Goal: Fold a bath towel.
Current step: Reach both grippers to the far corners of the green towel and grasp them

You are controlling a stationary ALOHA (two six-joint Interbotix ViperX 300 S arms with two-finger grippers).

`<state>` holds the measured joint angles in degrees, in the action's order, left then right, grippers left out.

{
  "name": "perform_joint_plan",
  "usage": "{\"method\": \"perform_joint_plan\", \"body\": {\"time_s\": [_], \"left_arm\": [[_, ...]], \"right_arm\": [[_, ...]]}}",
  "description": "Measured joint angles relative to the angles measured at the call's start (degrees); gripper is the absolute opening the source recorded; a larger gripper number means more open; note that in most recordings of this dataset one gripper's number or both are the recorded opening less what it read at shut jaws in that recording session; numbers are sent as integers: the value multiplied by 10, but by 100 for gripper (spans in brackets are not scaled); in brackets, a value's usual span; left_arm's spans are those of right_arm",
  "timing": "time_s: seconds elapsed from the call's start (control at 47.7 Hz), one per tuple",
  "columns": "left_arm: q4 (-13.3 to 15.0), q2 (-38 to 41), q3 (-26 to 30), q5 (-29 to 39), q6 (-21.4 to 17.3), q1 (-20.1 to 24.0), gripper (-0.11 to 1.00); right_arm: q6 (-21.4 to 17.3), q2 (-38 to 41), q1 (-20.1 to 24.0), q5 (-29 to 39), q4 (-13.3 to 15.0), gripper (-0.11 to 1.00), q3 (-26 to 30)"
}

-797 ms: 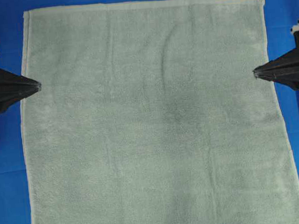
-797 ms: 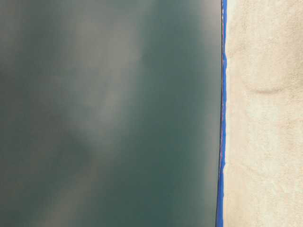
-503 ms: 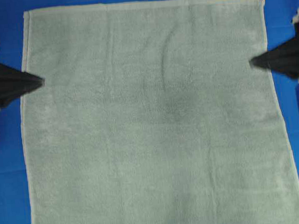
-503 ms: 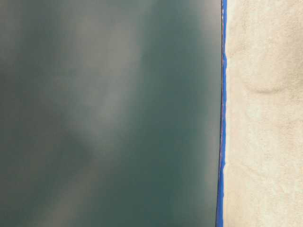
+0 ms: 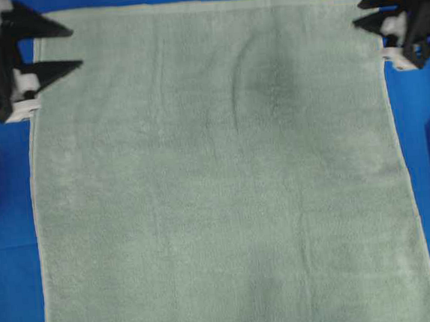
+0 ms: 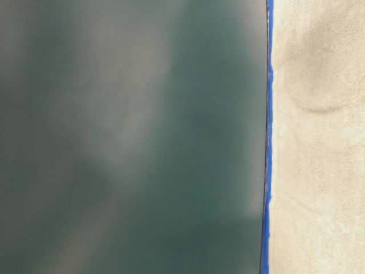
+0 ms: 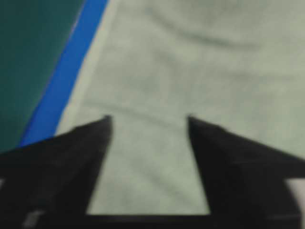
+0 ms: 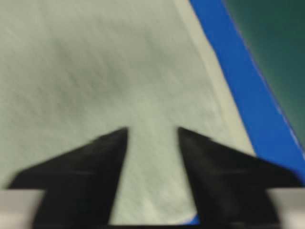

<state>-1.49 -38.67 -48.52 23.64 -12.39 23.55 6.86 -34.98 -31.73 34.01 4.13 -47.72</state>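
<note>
One blue table cloth (image 5: 8,247) underneath, bright, showing as a border down both sides and along the far edge. Beyond its far edge, in both wrist views, a dark teal surface (image 7: 33,57); same murky teal filling most of the table-level view, blurred, nothing more to make out there.

One bath towel (image 5: 224,183), pale sage green, spread flat and open, covering nearly the whole cloth, near end running out of the overhead view. A few soft creases near the far edge, lighter hems down the sides.

Two grippers, both up at the towel's far corners. Left gripper (image 5: 69,46) at the far left corner, jaws spread wide, tips reaching in over the towel's hem, nothing between them but terry below. Right gripper (image 5: 360,11) at the far right corner, jaws likewise parted, tips right at the towel's corner, nothing gripped. Contact with the fabric: none, both grippers well above it.
</note>
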Motion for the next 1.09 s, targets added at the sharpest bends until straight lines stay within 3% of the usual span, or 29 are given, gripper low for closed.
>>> {"method": "perform_joint_plan", "body": {"time_s": [0.042, 0.105, 0.189, 0.314, 0.566, 0.881, 1.09], "left_arm": [[0, 21, 8, 4, -5, 18, 81], [-1, 50, 21, 13, -7, 46, 88], [-8, 92, 42, 34, -20, 80, 86], [-11, 167, 67, 56, -83, 124, 87], [-11, 311, 102, 34, -143, 184, 87], [-11, 440, 115, -36, -181, 227, 87], [-10, 471, 120, -55, -194, 248, 87]], "right_arm": [[14, 22, -11, 7, 1, 65, 8], [39, 55, -32, 18, 1, 60, 23], [72, 109, -62, 30, -2, 59, 50], [120, 183, -100, 33, -11, 61, 85], [202, 333, -164, 16, -49, 61, 119], [237, 408, -197, -37, -60, 61, 122], [243, 423, -206, -52, -62, 61, 127]]}}
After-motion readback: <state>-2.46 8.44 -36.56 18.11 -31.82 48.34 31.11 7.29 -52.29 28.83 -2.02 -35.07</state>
